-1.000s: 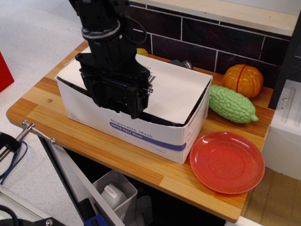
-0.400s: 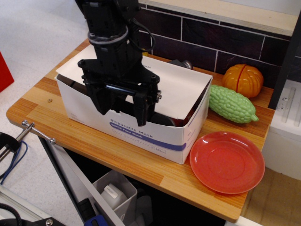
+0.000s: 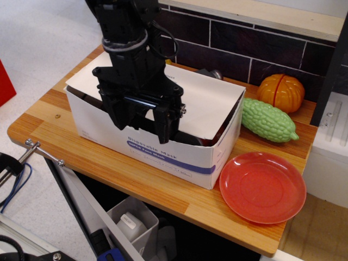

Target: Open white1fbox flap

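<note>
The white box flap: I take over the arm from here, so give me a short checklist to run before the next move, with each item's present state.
1. Gripper over the front long edge of the white box: ok.
2. Fingers spread enough to take the flap edge: ok, they stand apart.
3. Flap already gripped: not yet, the fingers are still open.
4. Flap lying low over the box, not yet opened: ok.
5. Red plate and green gourd out of the flap's swing: ok, both beside the box's right end.
</note>
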### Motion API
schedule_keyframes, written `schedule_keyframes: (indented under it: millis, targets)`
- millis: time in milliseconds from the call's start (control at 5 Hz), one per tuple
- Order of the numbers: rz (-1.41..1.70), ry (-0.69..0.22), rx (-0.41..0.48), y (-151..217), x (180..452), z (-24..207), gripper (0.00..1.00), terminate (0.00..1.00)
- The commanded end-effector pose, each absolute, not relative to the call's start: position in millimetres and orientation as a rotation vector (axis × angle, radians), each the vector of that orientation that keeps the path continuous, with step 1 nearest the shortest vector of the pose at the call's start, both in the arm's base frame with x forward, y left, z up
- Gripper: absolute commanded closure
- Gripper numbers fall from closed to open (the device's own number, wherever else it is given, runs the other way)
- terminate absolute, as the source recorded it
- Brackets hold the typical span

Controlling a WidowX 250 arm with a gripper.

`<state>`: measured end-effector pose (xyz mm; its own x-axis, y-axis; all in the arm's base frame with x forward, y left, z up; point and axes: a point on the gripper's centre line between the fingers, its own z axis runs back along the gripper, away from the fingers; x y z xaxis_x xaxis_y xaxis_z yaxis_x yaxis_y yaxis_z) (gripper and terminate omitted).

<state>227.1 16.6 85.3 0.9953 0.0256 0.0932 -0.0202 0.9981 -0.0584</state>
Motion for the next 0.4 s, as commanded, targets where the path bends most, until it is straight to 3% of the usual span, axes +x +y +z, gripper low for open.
schedule_keyframes:
  millis: [0,200]
  targets:
    - [0.008,-0.191,0.052,14.5,244.1,118.7,0.00,0.00]
    - [0.013,-0.214,0.122,12.6,247.0,143.0,0.00,0.00]
